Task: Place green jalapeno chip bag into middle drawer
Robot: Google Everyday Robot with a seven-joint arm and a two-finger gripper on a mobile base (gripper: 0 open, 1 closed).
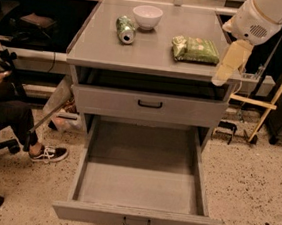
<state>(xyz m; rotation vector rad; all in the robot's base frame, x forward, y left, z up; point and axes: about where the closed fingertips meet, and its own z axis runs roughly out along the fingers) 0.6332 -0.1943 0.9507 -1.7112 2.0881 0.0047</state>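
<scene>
The green jalapeno chip bag (195,50) lies flat on the right side of the grey cabinet top (152,53). The middle drawer (140,187) is pulled wide open below and in front, and its grey floor holds nothing. My gripper (221,78) hangs from the white arm (259,19) at the cabinet's right front corner. It is just right of the bag and slightly nearer me, and holds nothing that I can see.
A crushed green soda can (124,29) and a white bowl (147,16) sit on the cabinet top at the back left. The shallower drawer front (149,105) above is closed. A seated person's leg and shoe (48,153) are at the left. A wooden frame (270,98) leans at the right.
</scene>
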